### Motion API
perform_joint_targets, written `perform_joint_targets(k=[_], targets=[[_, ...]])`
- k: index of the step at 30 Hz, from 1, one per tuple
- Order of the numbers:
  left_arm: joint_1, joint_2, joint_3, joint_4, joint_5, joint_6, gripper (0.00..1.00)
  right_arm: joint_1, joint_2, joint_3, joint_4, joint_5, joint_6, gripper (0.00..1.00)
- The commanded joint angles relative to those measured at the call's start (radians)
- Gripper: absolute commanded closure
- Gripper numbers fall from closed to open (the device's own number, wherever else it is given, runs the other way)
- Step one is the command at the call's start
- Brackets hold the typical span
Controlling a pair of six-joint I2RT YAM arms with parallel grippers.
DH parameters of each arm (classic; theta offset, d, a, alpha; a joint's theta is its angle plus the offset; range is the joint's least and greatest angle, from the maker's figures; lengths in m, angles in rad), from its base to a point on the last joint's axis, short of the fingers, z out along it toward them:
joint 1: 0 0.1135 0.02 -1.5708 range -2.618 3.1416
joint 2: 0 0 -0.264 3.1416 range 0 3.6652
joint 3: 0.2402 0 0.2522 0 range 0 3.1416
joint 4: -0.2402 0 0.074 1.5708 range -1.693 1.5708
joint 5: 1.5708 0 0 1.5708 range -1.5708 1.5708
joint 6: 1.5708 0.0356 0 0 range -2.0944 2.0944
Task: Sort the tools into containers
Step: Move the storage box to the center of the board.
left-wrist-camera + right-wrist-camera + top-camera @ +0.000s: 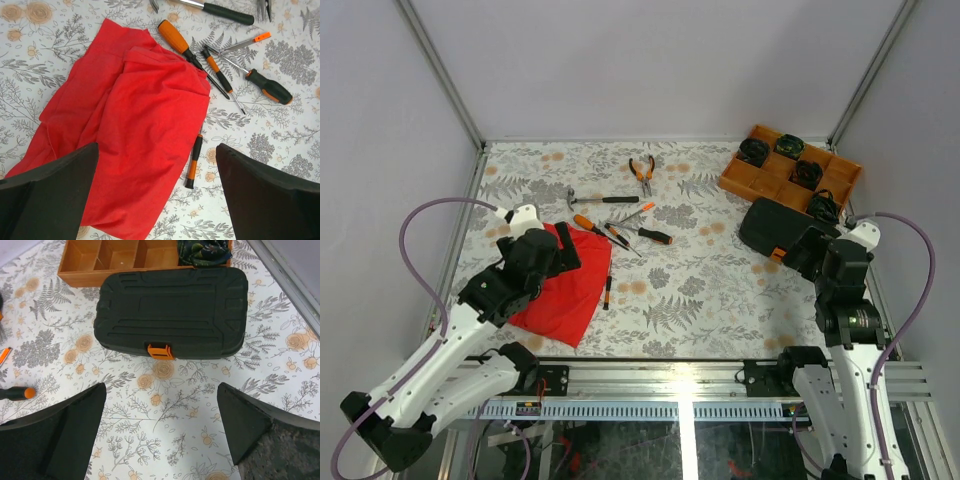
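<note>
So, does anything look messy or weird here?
The red cloth lies crumpled beside the tools, with one small screwdriver apart from the rest along its edge. The case is shut.

I am looking down on a table (pixel 720 300) that is wearing a pale cloth printed with grey ferns and small orange flowers. Plain white walls are closing it in on three sides: the back wall (pixel 650 60), the left wall (pixel 370 130) and the right wall (pixel 925 130). A slim metal left post (pixel 440 70) and a matching right post (pixel 868 70) are rising from the far corners. A ribbed aluminium rail (pixel 650 378) is lining the near edge, and soft, even light is glinting off its middle.
</note>
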Motion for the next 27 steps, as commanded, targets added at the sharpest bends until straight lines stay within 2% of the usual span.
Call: perform_joint_targets(k=[1,8,14,21,27], targets=[[0.018,0.034,0.042,0.04,0.06,0.015,0.0,-0.049,0.027,0.052,0.035,-0.086,0.014,0.01],[0.029,0.054,0.05,0.063,0.104,0.003,0.0,-0.081,0.066,0.101,0.018,-0.189,-0.013,0.01],[0.032,0.074,0.054,0.085,0.159,0.007,0.0,-0.087,0.144,0.134,-0.01,-0.12,0.034,0.01],[0.033,0.11,0.073,0.092,0.159,0.032,0.02,-0.089,0.317,0.204,-0.025,-0.156,0.038,0.01],[0.034,0.115,0.066,0.121,0.21,0.053,0.01,-0.092,0.453,0.249,-0.001,-0.069,0.036,0.01]])
